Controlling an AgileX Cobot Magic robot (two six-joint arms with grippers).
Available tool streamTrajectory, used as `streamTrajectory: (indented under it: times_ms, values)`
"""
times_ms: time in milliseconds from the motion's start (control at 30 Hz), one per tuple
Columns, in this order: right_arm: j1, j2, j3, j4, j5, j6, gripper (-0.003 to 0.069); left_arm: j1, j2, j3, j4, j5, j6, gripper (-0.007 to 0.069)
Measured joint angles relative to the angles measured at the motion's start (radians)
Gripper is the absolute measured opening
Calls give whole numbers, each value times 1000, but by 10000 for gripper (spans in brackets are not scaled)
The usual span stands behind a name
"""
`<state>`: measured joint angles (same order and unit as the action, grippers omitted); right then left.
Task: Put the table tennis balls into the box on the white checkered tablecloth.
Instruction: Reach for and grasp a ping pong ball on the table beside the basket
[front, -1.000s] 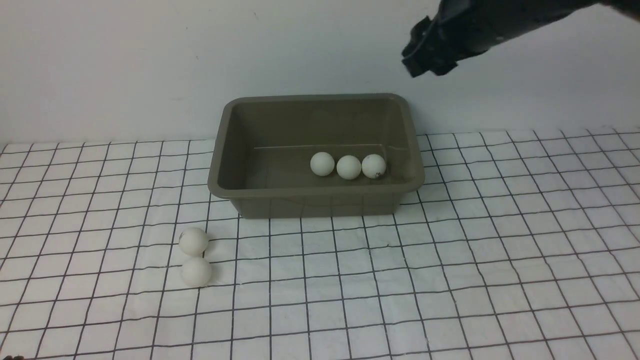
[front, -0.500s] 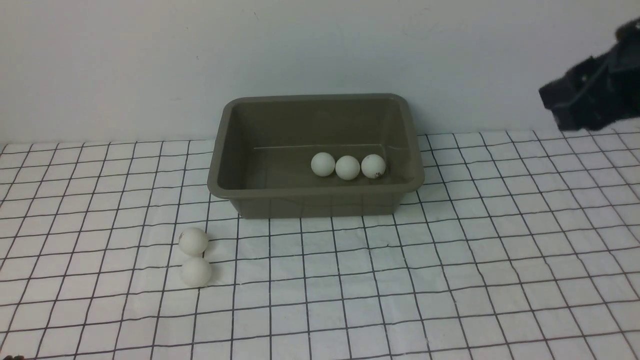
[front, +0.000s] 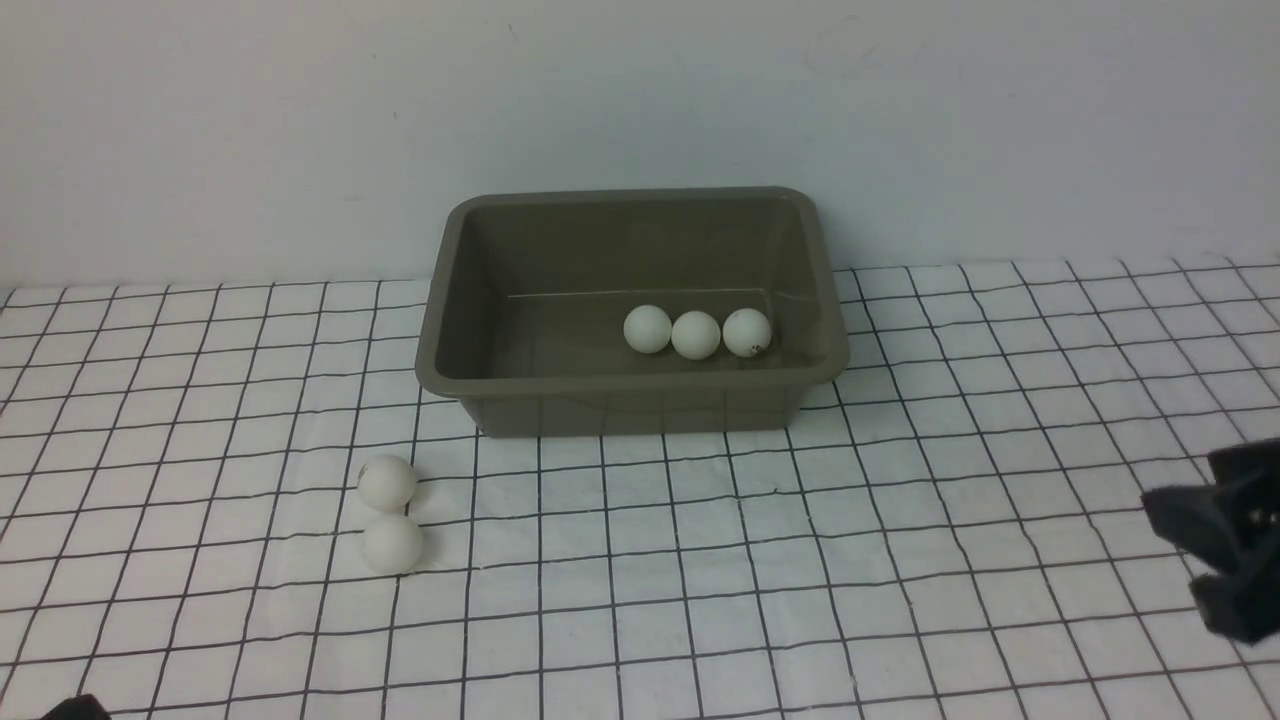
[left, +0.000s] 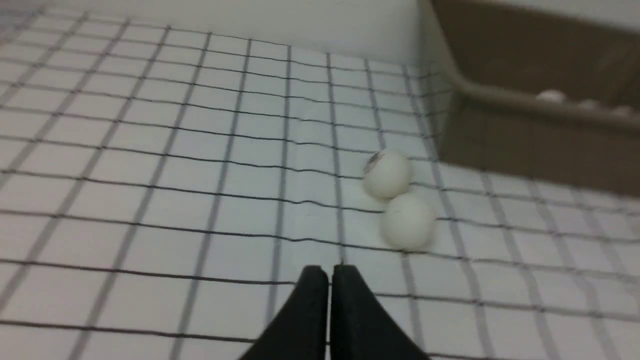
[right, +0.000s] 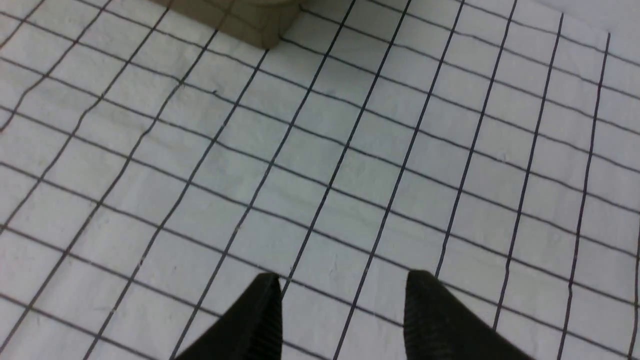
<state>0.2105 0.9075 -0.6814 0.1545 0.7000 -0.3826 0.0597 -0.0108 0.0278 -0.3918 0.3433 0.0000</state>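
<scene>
The olive-brown box (front: 630, 405) stands at the back middle of the white checkered tablecloth (front: 900, 520). Three table tennis balls (front: 696, 335) lie in a row inside it, toward its right end. Two more balls touch each other on the cloth in front of the box's left corner, one (front: 387, 482) behind the other (front: 392, 543). The left wrist view shows this pair (left: 387, 175) (left: 407, 221) just beyond my left gripper (left: 329, 272), which is shut and empty. My right gripper (front: 1172, 550) hangs at the right edge, open and empty (right: 344, 279), far from every ball.
A plain pale wall rises directly behind the box. A corner of the box (right: 240, 15) shows in the right wrist view, well ahead of the fingers. A dark bit of my left arm (front: 75, 708) peeks in at the bottom left corner.
My right arm swung from high above the box's far right corner out to the right and a little down, still well above the cloth. The balls stayed nearly still.
</scene>
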Motion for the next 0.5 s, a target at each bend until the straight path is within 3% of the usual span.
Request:
streamTrajectory:
  times_ms: [267, 367, 500]
  values:
    - [0, -182, 211, -6, -8, 51, 278, 0, 0, 0, -368, -74, -12, -4]
    - [0, -228, 226, -39, -17, 71, 204, 0, 0, 0, -476, -96, -9, -4]
    - [0, -251, 242, -84, -10, 126, 104, 0, 0, 0, -521, -124, -6, -4]
